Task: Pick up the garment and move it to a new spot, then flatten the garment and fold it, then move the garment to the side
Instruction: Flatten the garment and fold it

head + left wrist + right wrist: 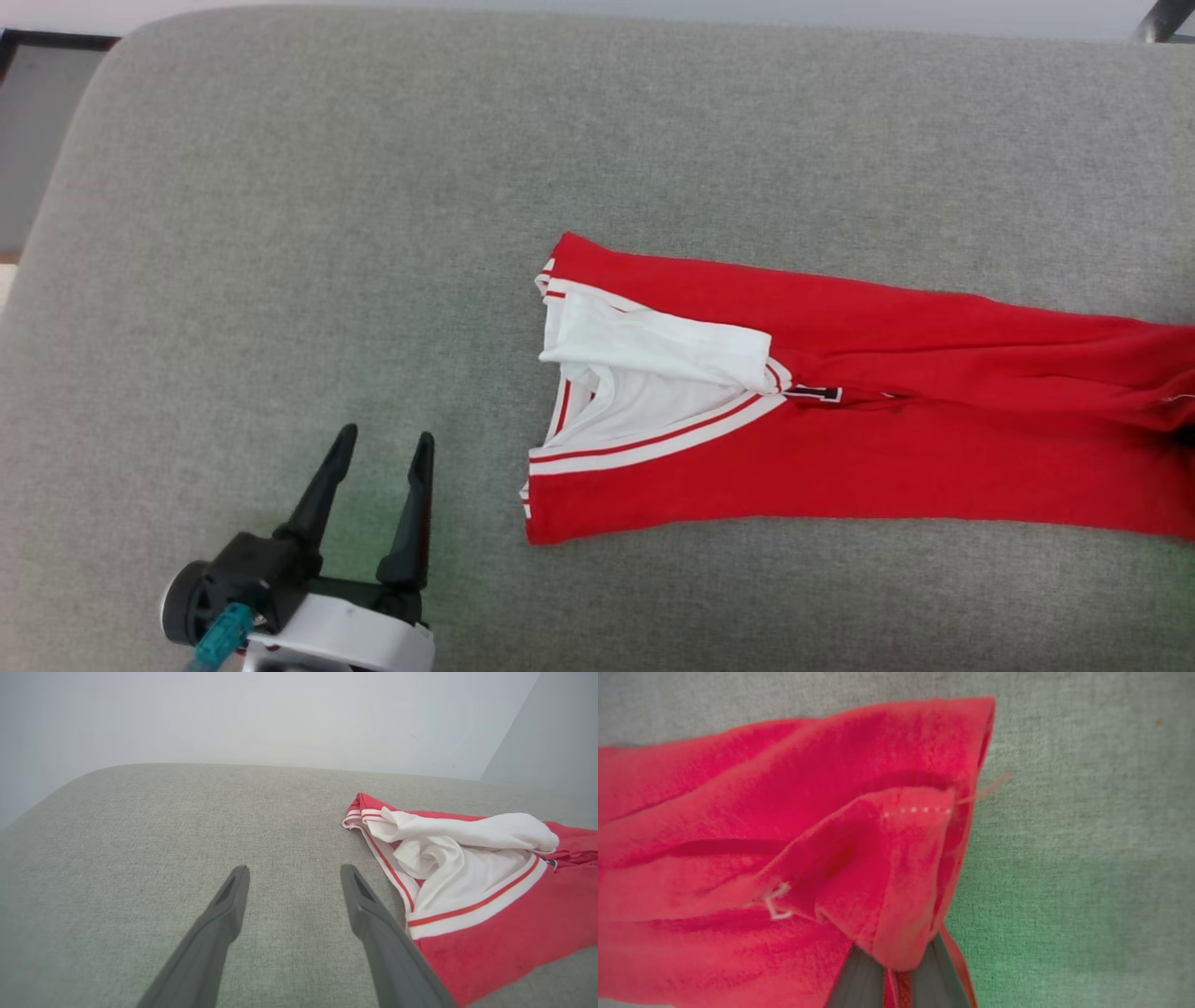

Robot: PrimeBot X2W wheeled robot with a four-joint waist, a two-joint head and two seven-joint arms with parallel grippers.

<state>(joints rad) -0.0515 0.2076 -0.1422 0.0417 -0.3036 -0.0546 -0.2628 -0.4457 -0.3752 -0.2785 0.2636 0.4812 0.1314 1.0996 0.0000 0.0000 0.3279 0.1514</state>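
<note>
In the right wrist view, the right gripper (900,970) pinches the garment (784,812); the head view shows the left gripper (386,434) wide, empty.

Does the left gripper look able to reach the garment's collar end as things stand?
Probably yes: the left gripper is open beside the garment, and only bare grey cushion lies between them.

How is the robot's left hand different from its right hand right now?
The left hand is open; the right hand is pinched shut. The left hand holds nothing and sits beside the garment; the right hand grips a red fold of it. Both have two dark fingers over the grey cushion.
</note>
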